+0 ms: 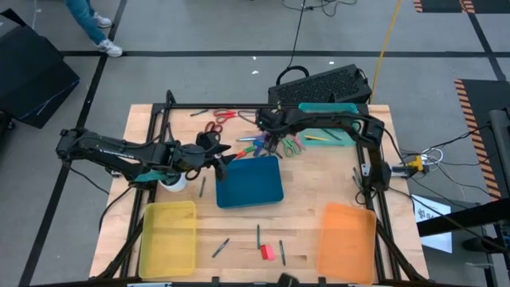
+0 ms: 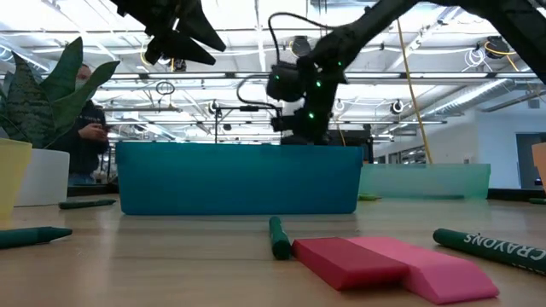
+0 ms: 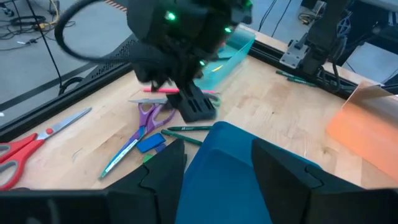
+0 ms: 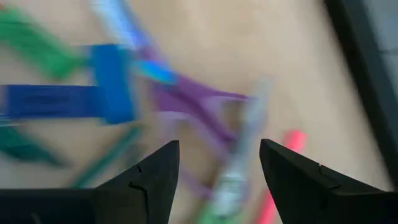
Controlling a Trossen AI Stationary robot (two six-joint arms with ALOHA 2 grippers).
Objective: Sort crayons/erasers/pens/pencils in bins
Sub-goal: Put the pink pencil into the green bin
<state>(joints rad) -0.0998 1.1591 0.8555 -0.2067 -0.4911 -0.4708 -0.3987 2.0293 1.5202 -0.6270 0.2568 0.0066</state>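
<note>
From above, the dark blue bin (image 1: 249,181) is seen at the table's centre, the yellow bin (image 1: 168,237) and orange bin (image 1: 347,241) at the near corners, and a teal bin (image 1: 328,127) at the far side; a red eraser (image 1: 265,251) with a pink eraser (image 1: 271,255) touching it lies between the two near bins, among loose crayons. The right gripper (image 1: 267,142) is held over a far clutter of scissors, pens and crayons, and the left gripper (image 1: 225,158) is poised at the blue bin's far left corner. At table height, the two erasers are shown in front, a green crayon (image 2: 278,237) just beside them and the blue bin behind. In the left wrist view, the left fingers are partly open with nothing between them, above the blue bin; a small blue eraser (image 3: 151,143) is seen by purple scissors (image 3: 148,117). In the right wrist view, the right fingers are parted and empty over the same clutter. A pick from the pile is judged to be in hand; next, a descent onto a single item and a firm closing are called for
</note>
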